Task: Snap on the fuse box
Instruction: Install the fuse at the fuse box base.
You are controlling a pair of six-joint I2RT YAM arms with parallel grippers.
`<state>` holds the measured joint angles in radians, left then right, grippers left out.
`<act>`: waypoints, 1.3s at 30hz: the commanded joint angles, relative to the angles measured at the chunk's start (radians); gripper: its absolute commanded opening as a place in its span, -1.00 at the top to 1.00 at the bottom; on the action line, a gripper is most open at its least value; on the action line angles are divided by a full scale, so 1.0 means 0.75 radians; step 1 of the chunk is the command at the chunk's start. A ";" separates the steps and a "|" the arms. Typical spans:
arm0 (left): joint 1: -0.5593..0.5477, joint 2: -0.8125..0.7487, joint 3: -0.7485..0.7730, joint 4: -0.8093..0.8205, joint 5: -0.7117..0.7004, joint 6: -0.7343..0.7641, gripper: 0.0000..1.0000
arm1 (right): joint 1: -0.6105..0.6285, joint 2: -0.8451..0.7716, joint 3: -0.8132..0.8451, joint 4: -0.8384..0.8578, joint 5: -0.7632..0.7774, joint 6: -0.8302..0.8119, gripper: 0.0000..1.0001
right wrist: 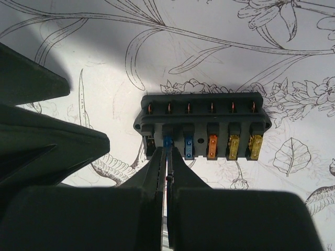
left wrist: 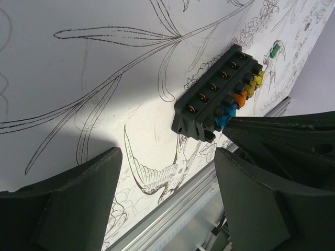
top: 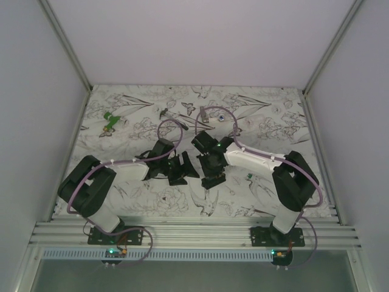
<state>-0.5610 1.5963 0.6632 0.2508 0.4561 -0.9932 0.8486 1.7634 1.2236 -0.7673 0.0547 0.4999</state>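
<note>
The fuse box lies flat on the flower-printed tabletop, near its middle and a little toward 6 o'clock in the overhead view, mostly in view there at the right end effector's fingers. From the right wrist its row of slots faces the camera, holding two blue fuses, one orange fuse and two yellow fuses. The right end effector is closed, its fingers pressed together, with the box at 12 o'clock from them. Their tips meet the leftmost blue fuse; whether they pinch it cannot be told. The left end effector is open, its fingers wide apart with only bare tabletop between them. It holds nothing, and the box sits at about 1 o'clock from that gap, just beyond the fingertips. A green plastic piece lies well apart, toward 10 o'clock on the tabletop.
</note>
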 commanded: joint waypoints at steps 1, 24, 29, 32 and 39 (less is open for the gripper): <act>-0.007 0.079 -0.008 -0.185 -0.066 0.089 -0.56 | 0.010 0.019 -0.185 0.082 -0.015 -0.046 1.00; -0.173 0.254 0.220 -0.340 -0.164 0.089 0.05 | 0.008 -0.069 -0.159 0.119 0.001 -0.142 0.78; -0.173 0.273 0.227 -0.346 -0.190 0.060 0.12 | 0.009 -0.070 -0.151 0.104 0.001 -0.149 0.75; -0.173 0.250 0.232 -0.342 -0.186 0.049 0.11 | 0.008 -0.073 -0.150 0.102 -0.001 -0.148 0.74; -0.173 0.194 0.228 -0.324 -0.219 0.026 0.09 | 0.008 -0.096 -0.150 0.126 0.014 -0.157 0.69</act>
<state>-0.6834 1.7317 0.8501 0.0696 0.3889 -0.9886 0.8474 1.6810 1.1114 -0.6365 0.0437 0.4362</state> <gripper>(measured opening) 0.448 0.148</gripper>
